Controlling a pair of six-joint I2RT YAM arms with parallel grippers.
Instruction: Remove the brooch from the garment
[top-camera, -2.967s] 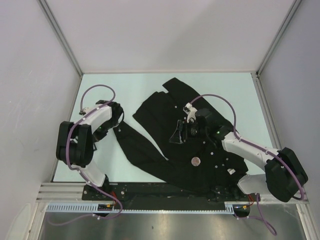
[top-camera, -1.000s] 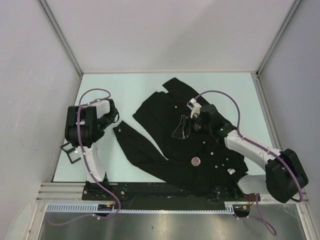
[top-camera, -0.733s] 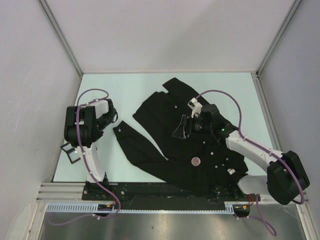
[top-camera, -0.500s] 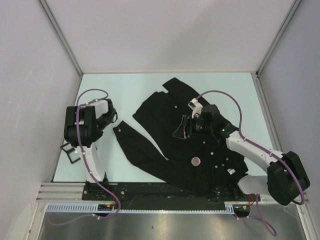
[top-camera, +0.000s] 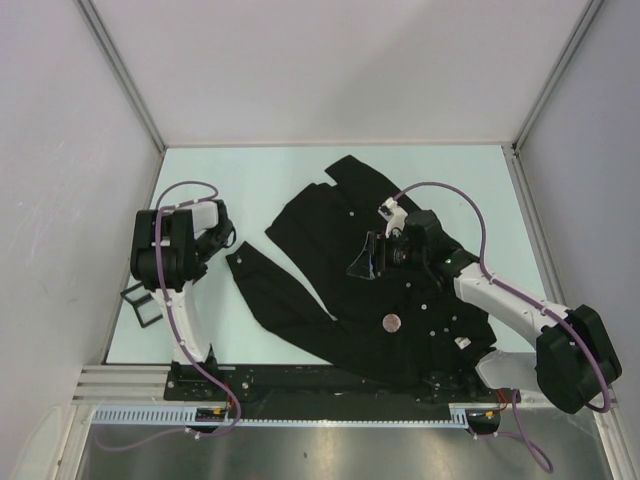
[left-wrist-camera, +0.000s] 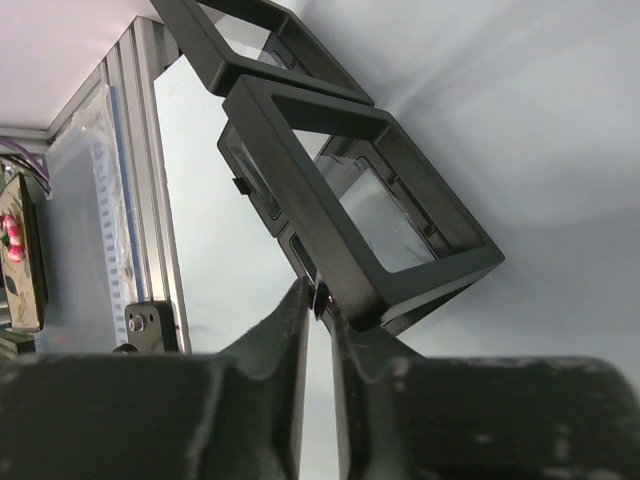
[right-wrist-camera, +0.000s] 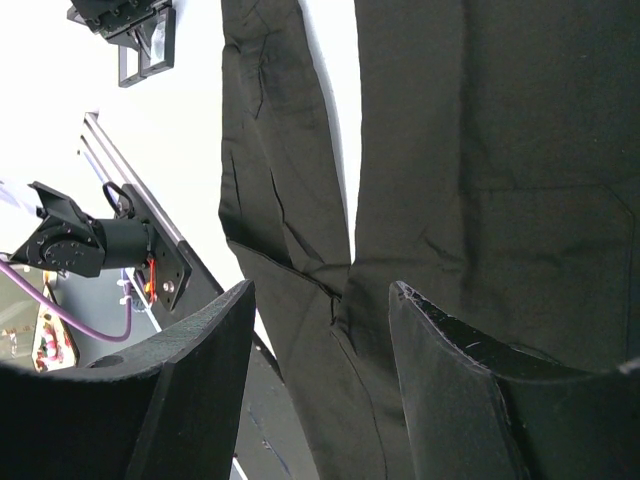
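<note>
- While the right pincer (top-camera: 362, 262) hangs wide over the shirt (top-camera: 320, 225), the brooch (top-camera: 392, 322) lies nearer its base: closing here grabs only cloth.
- The left pincer (left-wrist-camera: 318, 300), a narrow slit at a black case (left-wrist-camera: 300, 105), hold unclear, could drag it.

No legible text, as far as visible.

a black square-framed case (left-wrist-camera: 370, 210) with a clear pane sits right at the tips of the left gripper (left-wrist-camera: 320, 300), and a second like frame (left-wrist-camera: 290, 80) shows just beyond it. left of the gripper runs a ribbed aluminium rail (left-wrist-camera: 150, 200). a pale mint table (top-camera: 250, 170) lies below, with a white wall (left-wrist-camera: 520, 100) ahead.
</note>
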